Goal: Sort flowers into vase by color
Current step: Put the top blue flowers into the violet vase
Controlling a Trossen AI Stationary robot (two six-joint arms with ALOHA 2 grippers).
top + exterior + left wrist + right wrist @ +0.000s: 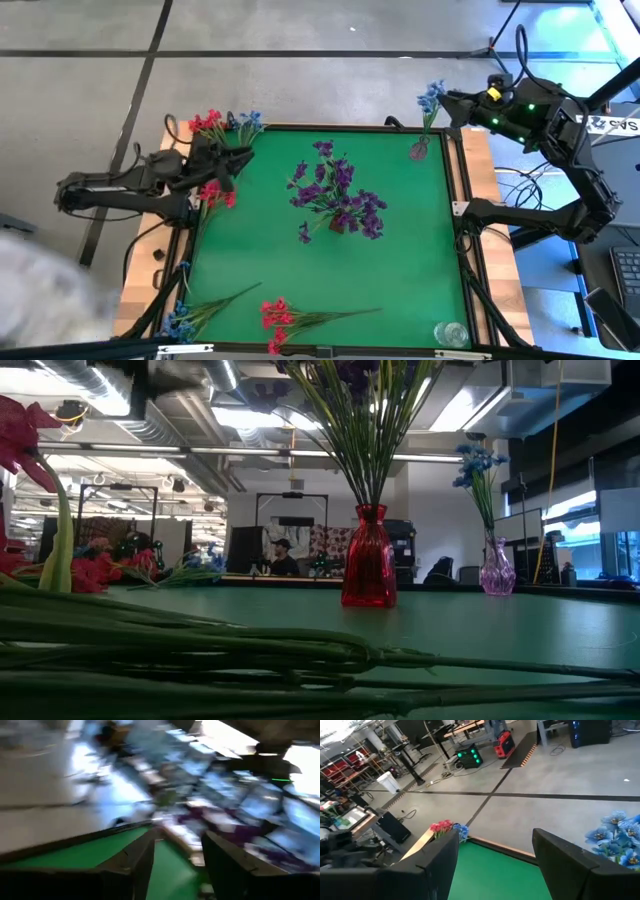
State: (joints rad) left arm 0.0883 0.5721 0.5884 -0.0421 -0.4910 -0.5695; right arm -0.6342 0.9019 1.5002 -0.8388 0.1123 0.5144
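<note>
Sorting by colour, we hover the left gripper open and seemingly empty near the table's far-left corner — right gripper open, empty.

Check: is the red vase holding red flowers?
No. The red vase at the table's middle holds purple flowers.

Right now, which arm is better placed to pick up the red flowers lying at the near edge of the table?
Probably the left. Its open pincer sits over the mat's left side, while the red flowers lie left of centre. The right pincer waits by the far right corner.
</note>
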